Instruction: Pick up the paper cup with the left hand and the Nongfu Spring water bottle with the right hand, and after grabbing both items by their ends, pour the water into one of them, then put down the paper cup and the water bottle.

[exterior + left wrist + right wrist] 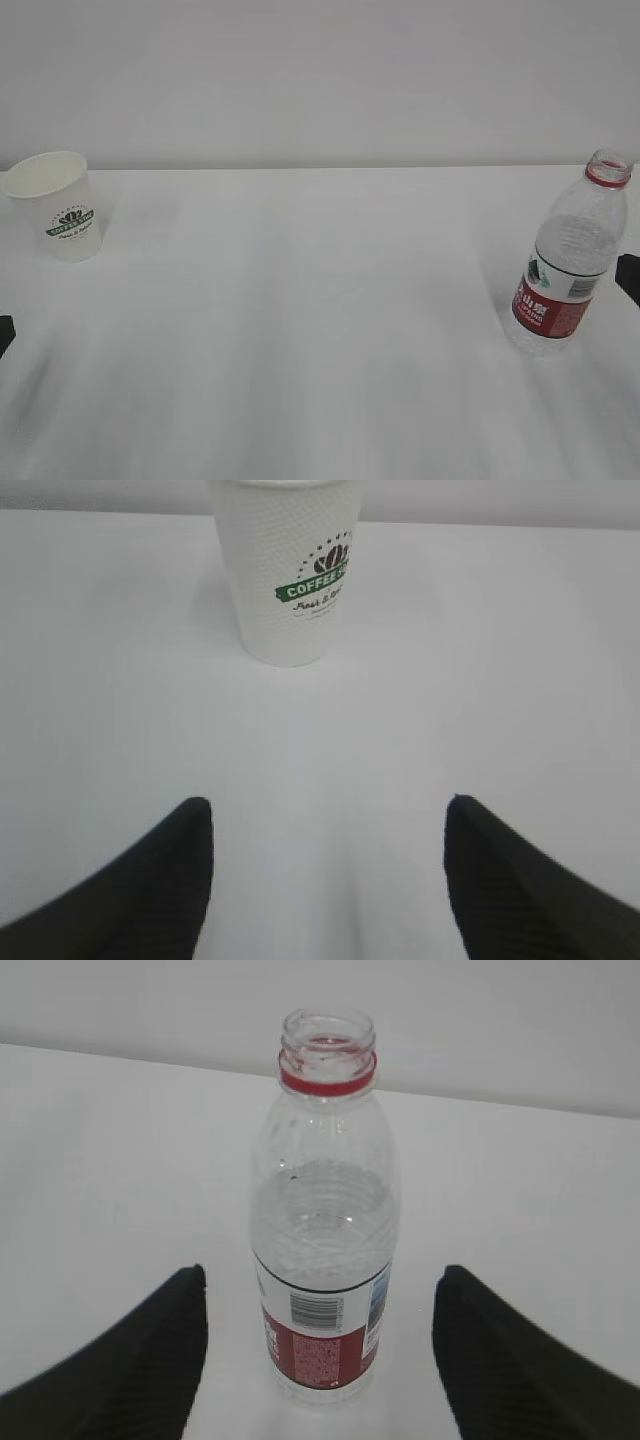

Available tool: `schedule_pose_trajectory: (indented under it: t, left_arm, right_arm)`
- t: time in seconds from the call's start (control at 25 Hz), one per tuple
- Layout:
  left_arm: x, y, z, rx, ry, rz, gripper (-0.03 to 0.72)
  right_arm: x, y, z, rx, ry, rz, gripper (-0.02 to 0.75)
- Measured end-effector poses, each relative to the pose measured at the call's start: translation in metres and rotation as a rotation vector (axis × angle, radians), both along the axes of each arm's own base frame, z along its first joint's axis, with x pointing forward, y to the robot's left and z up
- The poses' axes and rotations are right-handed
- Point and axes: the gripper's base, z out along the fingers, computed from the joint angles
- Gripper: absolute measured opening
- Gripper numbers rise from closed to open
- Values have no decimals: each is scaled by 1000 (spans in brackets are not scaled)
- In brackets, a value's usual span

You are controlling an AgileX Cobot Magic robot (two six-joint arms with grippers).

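White paper cup is standing near the table's far left corner, Nongfu Spring water bottle at its right edge; left gripper and right gripper are both gaping wide, gripping nothing.

Cup stands upright at the far left of the desk, near the back edge. Bottle stands upright at the far right, a little nearer the front, so the two sit well apart with bare desk between them. Water sits inside the bottle. Left gripper hangs in front of the cup, not touching. Right gripper hangs in front of the bottle, apart from it.
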Motion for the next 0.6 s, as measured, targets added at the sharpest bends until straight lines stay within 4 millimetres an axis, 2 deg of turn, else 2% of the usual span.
schedule_pose_trajectory:
  t: [0.12,0.32,0.44,0.6]
  left_arm:
    - [0,0,0,-7,-4,-1,512]
    - [0,-3,1,-13,-9,-32,507]
    - [0,-4,1,-21,-10,-44,507]
    - [0,-6,1,-25,-9,-62,507]
  right_arm:
    - [7,1,-8,2,35,-11,534]
    - [18,2,-37,25,173,-50,535]
    - [9,-2,-53,31,136,-78,535]
    - [-6,-8,-61,25,-1,-83,535]
